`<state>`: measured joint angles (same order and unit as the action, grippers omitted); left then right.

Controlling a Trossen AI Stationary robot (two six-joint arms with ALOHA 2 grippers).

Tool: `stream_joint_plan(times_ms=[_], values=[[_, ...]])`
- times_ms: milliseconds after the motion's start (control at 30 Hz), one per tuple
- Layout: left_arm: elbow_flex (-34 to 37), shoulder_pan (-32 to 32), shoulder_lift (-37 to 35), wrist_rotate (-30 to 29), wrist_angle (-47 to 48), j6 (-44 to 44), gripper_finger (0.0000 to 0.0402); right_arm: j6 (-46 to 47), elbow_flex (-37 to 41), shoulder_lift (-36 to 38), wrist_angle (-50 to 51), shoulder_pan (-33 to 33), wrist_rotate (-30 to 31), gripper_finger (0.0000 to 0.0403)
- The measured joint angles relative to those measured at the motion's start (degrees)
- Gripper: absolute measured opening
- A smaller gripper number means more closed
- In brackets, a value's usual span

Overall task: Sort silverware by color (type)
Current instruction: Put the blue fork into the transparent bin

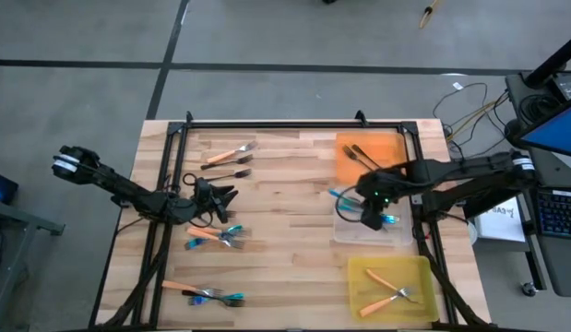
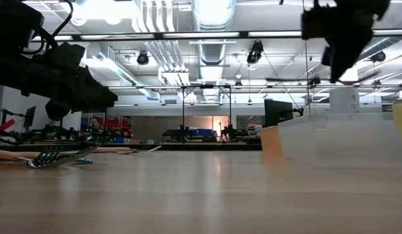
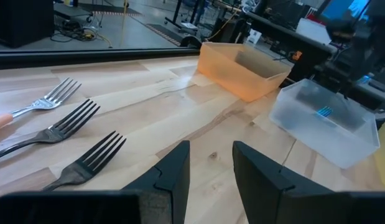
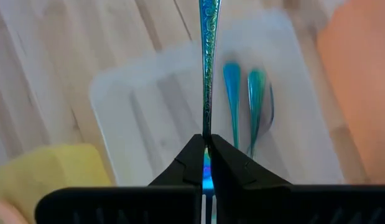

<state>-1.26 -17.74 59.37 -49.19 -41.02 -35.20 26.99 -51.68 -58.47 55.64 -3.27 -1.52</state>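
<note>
My right gripper (image 4: 206,149) is shut on a blue-handled fork (image 4: 208,62) and hovers over the clear tray (image 1: 351,231). Two blue-handled forks (image 4: 242,87) lie flat in that tray. My left gripper (image 3: 211,165) is open, low over the table's left half (image 1: 220,195), with nothing between its fingers. Just past it lie two dark forks (image 3: 80,140) and an orange-handled fork (image 3: 46,99), flat on the wood. Mixed orange and blue forks lie in one cluster (image 1: 216,237) and another (image 1: 204,294) toward the near left. My right gripper pinches the blue fork between its two fingers, on the slim patterned handle (image 4: 207,127). The fork runs straight on past the fingertips, in line with them. It is lifted clear, above the clear tray; its far end (image 1: 339,195) sticks out toward the table's left.
An orange tray (image 1: 388,146) at the far right holds dark forks. A yellow tray (image 1: 359,277) at the near right holds orange-handled forks. A black frame (image 1: 294,124) runs along the table's edges. Bare wood lies in the table's middle.
</note>
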Motion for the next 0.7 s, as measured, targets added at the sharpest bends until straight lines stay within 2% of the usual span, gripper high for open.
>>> stream_joint_plan(times_ms=[267,500,700], values=[[0.00,-0.02,0.00,-0.38,-0.58,-0.02,0.0103,6.38,7.67,2.17,-0.08,-1.89,0.00,0.0009],[0.00,-0.02,0.00,-3.00,-0.56,0.00,0.0103,8.64,10.21,0.63,-0.18,-1.88,0.02,0.0010],[0.00,-0.02,0.00,-2.99,-0.57,0.00,0.0103,9.68,10.60,-0.94,-0.17,-1.86,0.00,0.0035]])
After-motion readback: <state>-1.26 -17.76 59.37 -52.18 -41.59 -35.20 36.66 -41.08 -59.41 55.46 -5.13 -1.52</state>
